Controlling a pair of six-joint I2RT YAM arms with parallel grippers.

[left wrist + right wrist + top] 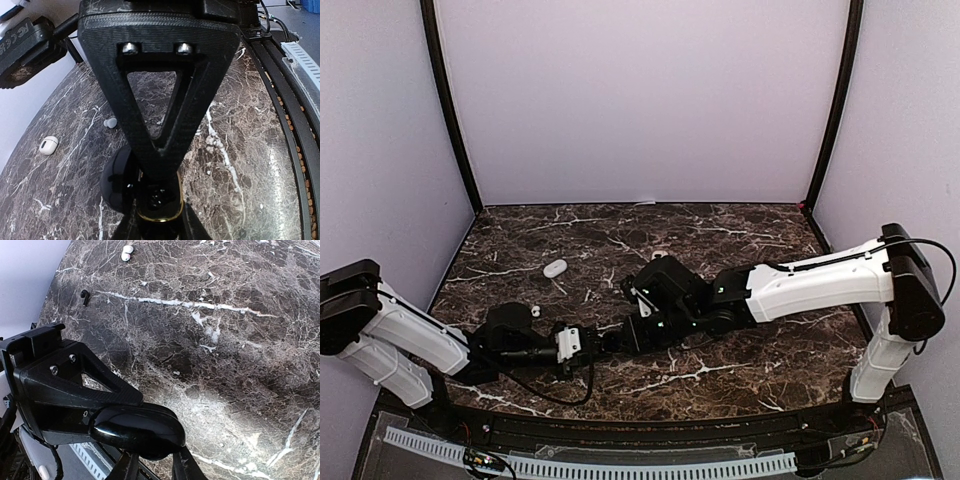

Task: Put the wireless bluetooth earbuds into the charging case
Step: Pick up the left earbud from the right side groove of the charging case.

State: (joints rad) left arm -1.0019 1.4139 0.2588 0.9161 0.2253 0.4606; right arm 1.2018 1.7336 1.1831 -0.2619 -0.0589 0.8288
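Note:
The black charging case [161,212] with its gold rim stands open between my left gripper's [160,227] fingers, which are shut on its base. Its glossy lid [137,430] is tipped back. My right gripper [155,462] reaches in from the other side, a finger at each side of the lid's near edge; contact is not clear. In the top view the two grippers, left [582,345] and right [625,338], meet at the table's front middle. A white earbud [110,122] lies behind the case, two white earbuds [126,252] farther off, and a black earbud [85,296] nearby.
A small white case [555,268] lies closed on the dark marble table [740,250], left of centre. A tiny white piece [660,256] rests near the middle. Pale walls enclose the back and sides, and a cable rail [620,465] runs along the front edge.

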